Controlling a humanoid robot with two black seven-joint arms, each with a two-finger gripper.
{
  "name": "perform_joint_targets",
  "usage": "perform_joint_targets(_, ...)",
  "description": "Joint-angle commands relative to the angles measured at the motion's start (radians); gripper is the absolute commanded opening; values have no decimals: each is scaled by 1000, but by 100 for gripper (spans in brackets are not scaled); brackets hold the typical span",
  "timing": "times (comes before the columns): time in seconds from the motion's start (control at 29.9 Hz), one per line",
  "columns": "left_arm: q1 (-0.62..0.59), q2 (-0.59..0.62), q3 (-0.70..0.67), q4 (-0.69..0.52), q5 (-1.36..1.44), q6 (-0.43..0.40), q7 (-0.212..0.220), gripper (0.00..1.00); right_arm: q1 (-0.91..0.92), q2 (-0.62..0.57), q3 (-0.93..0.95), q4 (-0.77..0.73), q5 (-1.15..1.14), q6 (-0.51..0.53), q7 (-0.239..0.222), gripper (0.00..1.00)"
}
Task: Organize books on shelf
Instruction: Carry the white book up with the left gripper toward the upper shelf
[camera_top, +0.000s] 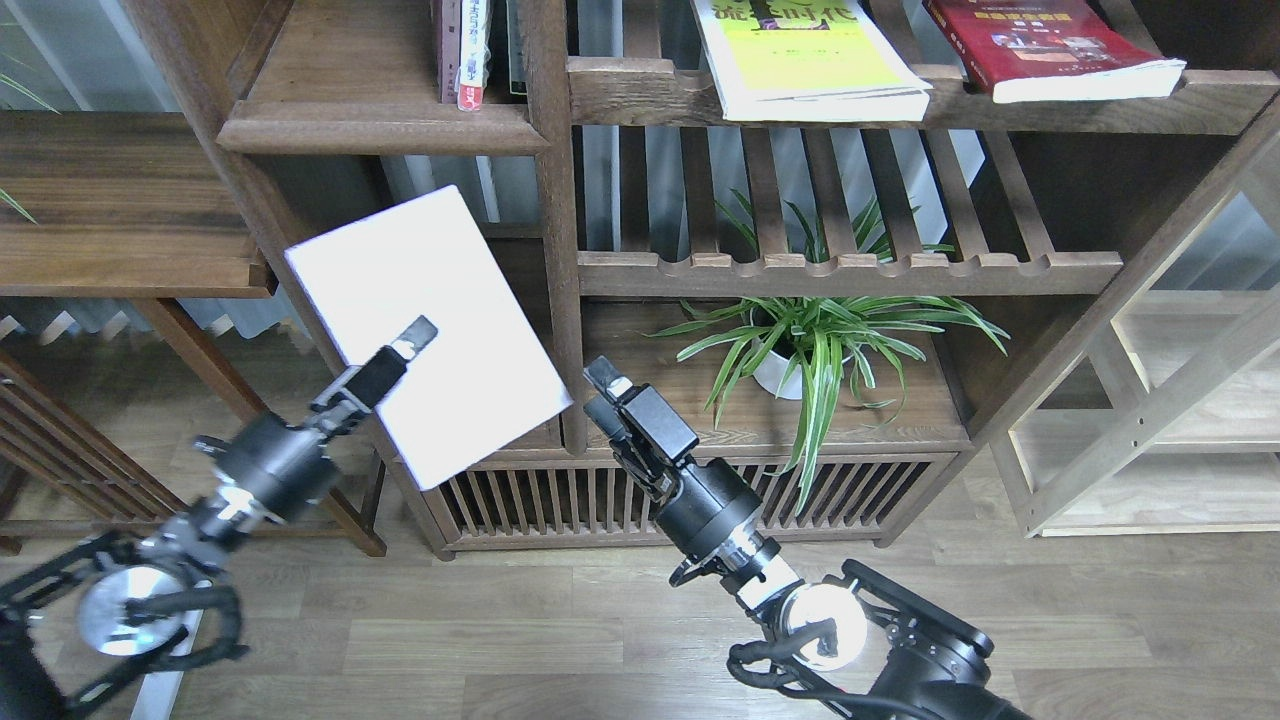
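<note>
A home-like study: walnut bookcase (560, 250), potted plant (810, 345), wood-plank floor (560, 640).

Both arms: matte black housings, round barrel-shaped wrist sections.

Left tool (412, 337): slim black finger with a pale grey-white pad near the tip; boxy black base behind it.

Right tool (601, 377): blocky black body, small white patch at the finger end. Just behind it a bright metal ring banding the wrist.

Each arm carries a shiny silver disc-shaped joint cap well behind its tool. Black cables loop beside both discs; open black bracket framing around them.
</note>
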Motion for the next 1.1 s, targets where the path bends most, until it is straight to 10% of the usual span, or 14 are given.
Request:
perform_joint_targets(0.0, 1, 99, -41, -5, 41, 0, 1, 2, 5, 0, 15, -26, 0, 0, 0, 92)
perform_joint_targets(0.33, -3, 216, -164, -7, 63, 0, 31, 3, 9, 0, 21, -37, 0, 0, 0, 92)
perform_joint_targets(0.87, -74, 120, -464, -19, 61, 0, 526, 5, 9, 0, 16, -44, -3, 0, -2, 92)
perform_joint_targets(1.07, -100, 117, -478, -19, 63, 0, 561, 5, 9, 0, 16, -44, -3, 0, -2, 92)
